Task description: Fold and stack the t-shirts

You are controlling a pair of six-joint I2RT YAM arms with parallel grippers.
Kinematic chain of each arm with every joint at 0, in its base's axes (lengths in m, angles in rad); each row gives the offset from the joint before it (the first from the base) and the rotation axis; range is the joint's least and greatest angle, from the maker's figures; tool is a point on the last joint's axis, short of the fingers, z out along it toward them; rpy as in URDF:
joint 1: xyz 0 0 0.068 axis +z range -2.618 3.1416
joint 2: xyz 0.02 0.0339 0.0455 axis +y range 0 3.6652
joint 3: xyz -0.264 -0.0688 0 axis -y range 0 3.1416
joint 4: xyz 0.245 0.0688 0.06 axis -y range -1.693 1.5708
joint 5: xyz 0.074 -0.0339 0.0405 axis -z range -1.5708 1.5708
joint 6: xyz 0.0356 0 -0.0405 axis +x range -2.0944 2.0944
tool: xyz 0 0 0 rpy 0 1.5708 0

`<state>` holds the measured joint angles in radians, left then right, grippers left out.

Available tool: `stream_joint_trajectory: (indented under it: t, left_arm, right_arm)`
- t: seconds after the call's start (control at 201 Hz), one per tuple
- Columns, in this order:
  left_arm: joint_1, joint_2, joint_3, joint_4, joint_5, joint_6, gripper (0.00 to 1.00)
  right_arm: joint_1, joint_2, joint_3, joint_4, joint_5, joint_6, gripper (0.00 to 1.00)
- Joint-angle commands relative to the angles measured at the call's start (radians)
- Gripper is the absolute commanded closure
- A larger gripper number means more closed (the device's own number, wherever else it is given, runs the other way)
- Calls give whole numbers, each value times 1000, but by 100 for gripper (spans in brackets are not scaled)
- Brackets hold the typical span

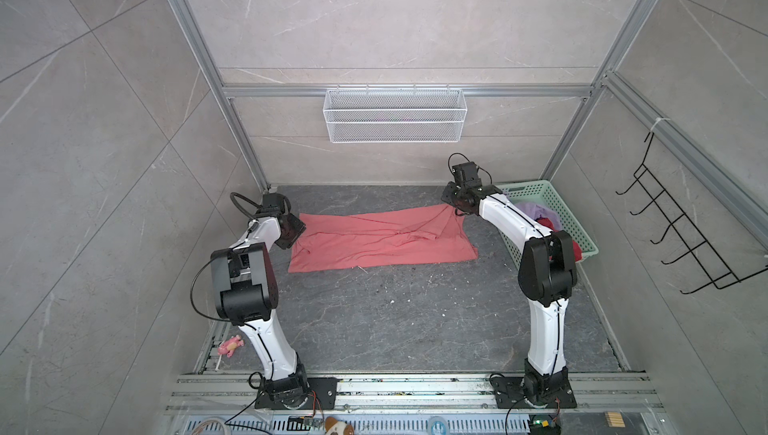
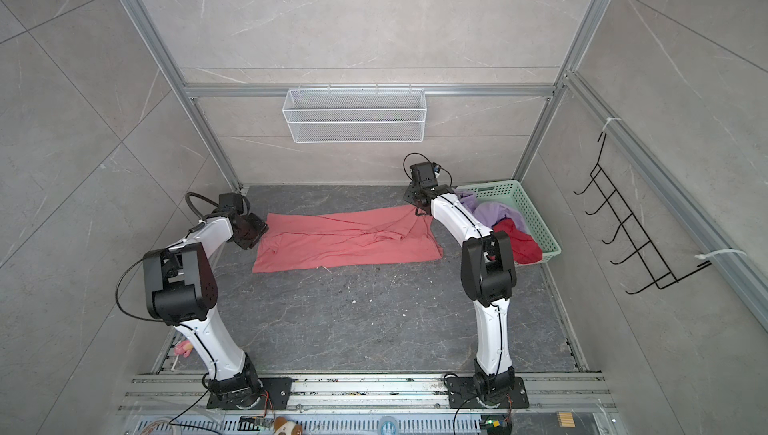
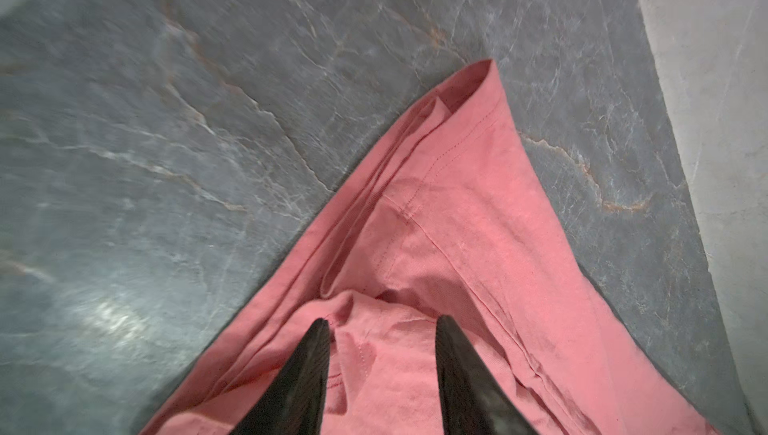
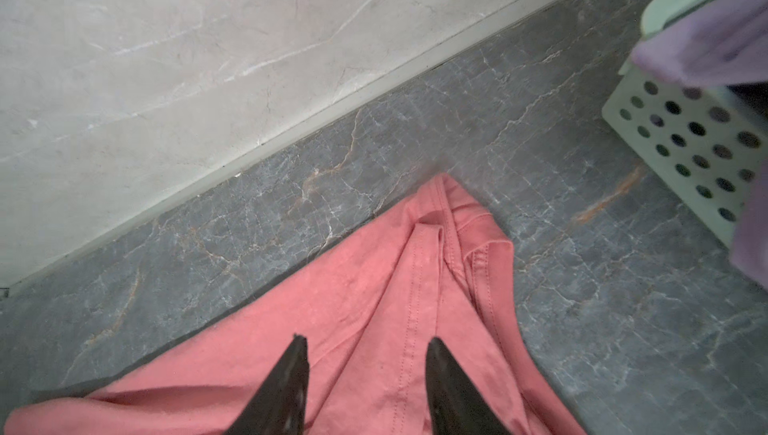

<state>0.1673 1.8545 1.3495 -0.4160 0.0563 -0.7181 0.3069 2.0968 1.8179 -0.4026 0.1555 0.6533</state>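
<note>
Near the table's far edge lay the pink tee, soft, limp and light. The left gripper and right gripper stood open over its far corners. The stitched hems there looked like the surest hold.

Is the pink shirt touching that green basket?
Apart. The right wrist view shows a strip of bare grey table between the pink shirt and the basket.
</note>
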Motion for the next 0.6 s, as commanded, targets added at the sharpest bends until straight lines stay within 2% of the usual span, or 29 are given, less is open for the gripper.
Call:
stream_joint_trajectory:
  t: [0.0,0.119,0.304,0.597]
  left_arm:
    - [-1,-133,-23,-30,-47,37,54]
    - [-52,-170,-72,-30,49,51,54]
    - [-170,-159,-128,14,125,24,53]
    - [-239,-77,-139,54,75,-27,49]
  right_arm:
    - [-1,-125,-45,25,-8,-23,49]
    - [0,-190,-145,26,-97,-1,49]
    - [15,-257,-333,94,-220,61,49]
    - [88,-237,-514,196,-282,141,49]
